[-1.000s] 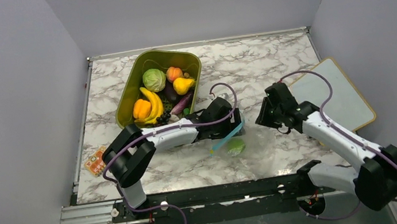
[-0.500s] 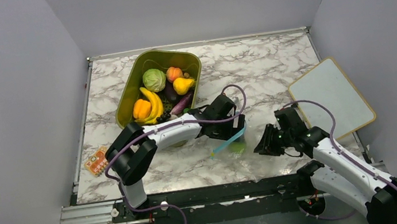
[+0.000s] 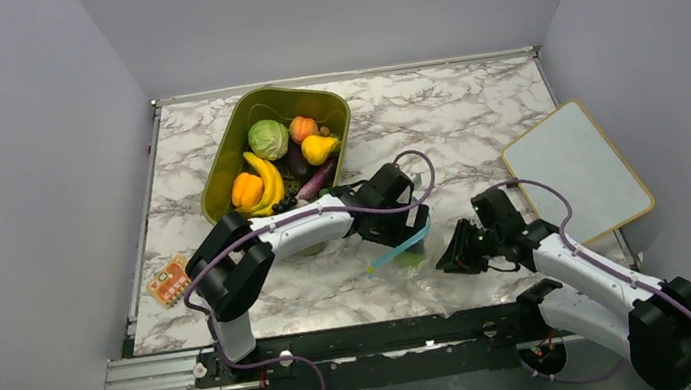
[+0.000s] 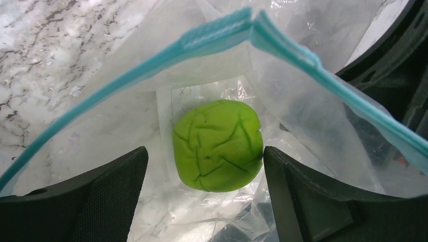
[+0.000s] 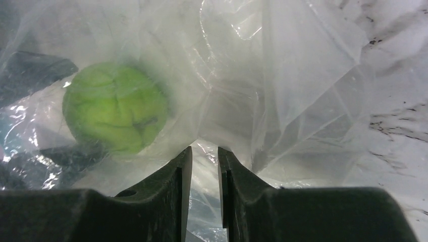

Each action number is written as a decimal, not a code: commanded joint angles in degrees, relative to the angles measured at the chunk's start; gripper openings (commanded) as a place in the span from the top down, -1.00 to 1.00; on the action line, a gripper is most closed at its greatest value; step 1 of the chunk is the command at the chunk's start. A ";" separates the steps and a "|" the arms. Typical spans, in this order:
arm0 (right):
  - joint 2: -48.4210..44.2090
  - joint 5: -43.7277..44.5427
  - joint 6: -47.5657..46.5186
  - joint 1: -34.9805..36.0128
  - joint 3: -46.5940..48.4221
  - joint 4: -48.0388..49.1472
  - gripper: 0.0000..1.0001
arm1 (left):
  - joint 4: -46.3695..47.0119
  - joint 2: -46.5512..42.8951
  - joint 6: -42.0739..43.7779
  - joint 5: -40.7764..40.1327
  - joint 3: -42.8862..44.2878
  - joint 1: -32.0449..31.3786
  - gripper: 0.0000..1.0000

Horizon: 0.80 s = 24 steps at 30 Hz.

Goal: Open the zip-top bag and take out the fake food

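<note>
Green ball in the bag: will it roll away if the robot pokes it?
Probably a bit: the round light green plastic toy food looks ball-shaped, so it could roll. The clear crinkly plastic zip-top bag around it looks floppy and would likely stop it.

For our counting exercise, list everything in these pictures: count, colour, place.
zip-top bag: 1, clear, teal zipper, mid-table, mouth open
fake food ball: 1, light green, inside bag
bin: 1, olive green, far left
cabbage, peach, pear, eggplant, bananas, pepper: 1 each; green, orange, yellow, purple, yellow, orange; in bin
board: 1, white, right
card: 1, orange, left edge
table: 1, marbled white, underneath
left claw: 1, black, open, either side of ball
right claw: 1, black, part open, at bag
</note>
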 commanded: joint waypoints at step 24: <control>-1.84 0.94 6.10 -0.08 -4.47 4.55 0.50 | -9.25 3.23 6.77 0.01 5.80 -3.62 -0.61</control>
